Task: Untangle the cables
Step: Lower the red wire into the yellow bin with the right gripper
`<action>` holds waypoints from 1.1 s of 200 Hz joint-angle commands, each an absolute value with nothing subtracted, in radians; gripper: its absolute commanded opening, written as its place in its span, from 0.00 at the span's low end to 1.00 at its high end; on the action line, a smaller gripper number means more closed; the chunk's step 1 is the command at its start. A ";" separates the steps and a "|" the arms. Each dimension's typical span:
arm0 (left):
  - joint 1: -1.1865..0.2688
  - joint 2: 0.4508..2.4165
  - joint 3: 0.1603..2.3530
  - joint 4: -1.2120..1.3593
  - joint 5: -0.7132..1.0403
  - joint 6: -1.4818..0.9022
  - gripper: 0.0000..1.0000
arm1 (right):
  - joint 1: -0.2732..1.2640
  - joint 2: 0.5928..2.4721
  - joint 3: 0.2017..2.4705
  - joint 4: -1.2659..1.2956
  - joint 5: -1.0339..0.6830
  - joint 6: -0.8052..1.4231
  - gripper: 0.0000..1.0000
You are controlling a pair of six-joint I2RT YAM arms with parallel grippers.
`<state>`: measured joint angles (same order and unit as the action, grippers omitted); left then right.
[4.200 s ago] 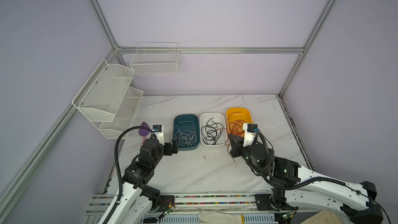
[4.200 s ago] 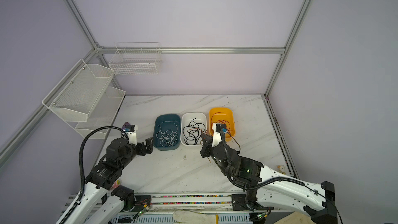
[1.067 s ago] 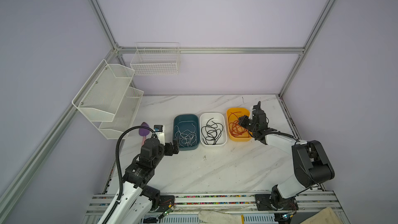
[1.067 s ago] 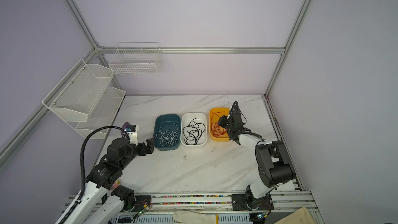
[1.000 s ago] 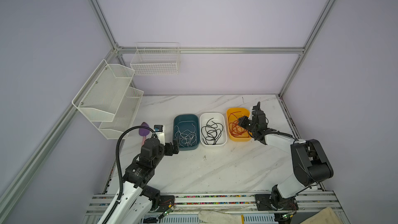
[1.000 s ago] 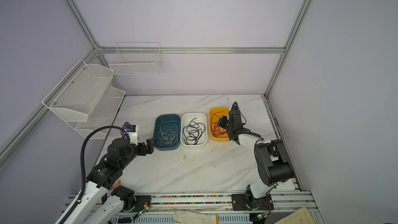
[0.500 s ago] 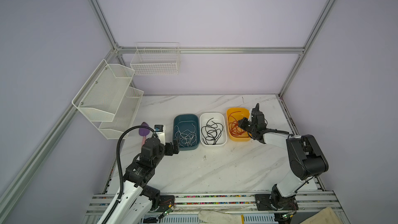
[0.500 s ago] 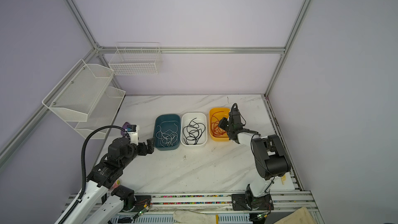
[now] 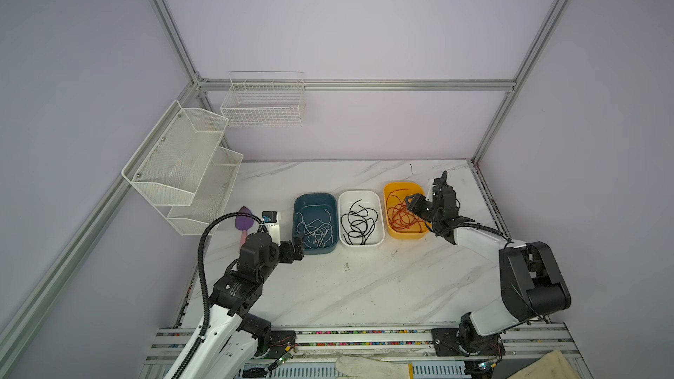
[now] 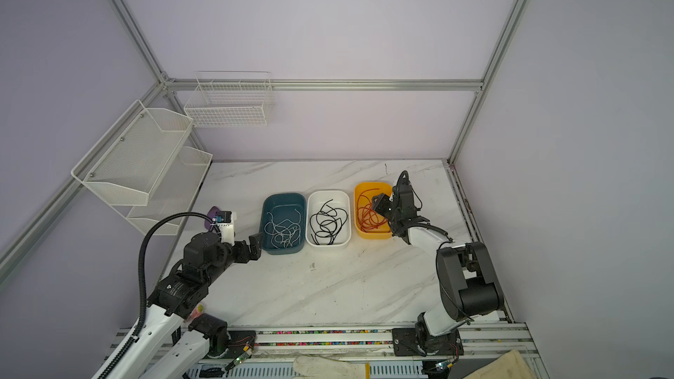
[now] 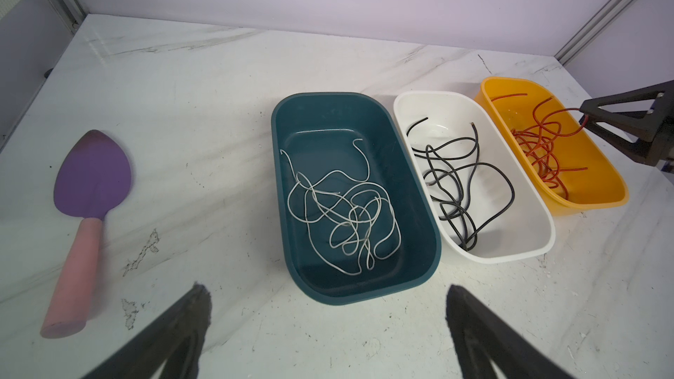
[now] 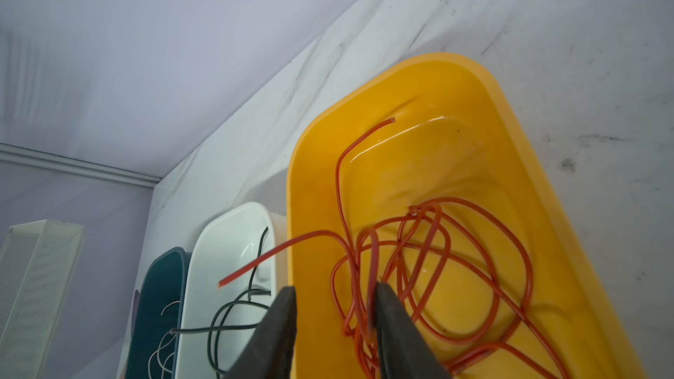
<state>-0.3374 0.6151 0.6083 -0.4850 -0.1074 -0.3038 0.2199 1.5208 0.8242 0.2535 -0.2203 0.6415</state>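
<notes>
Robotics lab test cell: plain lilac panels [image 9: 364, 30] in aluminium framing [image 9: 350, 84], marble-pattern tabletop [image 9: 364, 286], left arm [image 9: 237, 286] and right arm [image 9: 529, 278] mounted on a slotted rail [image 9: 364, 339] at lower frame, wire racks [image 9: 182, 162] upper left.

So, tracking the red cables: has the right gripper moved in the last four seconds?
Yes. The right gripper went from the orange tub's near left corner farther back, over its red cables.

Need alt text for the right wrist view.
The right claw, jaws parted, hangs over a tangle of orange-red cables in a yellow tub; one loop stands between the jaws. Beside it, a white tub holds black cables.
</notes>
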 commanded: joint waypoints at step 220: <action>-0.347 0.614 0.568 -0.443 -0.092 -0.306 1.00 | 0.213 1.561 0.791 0.242 -0.171 0.542 0.45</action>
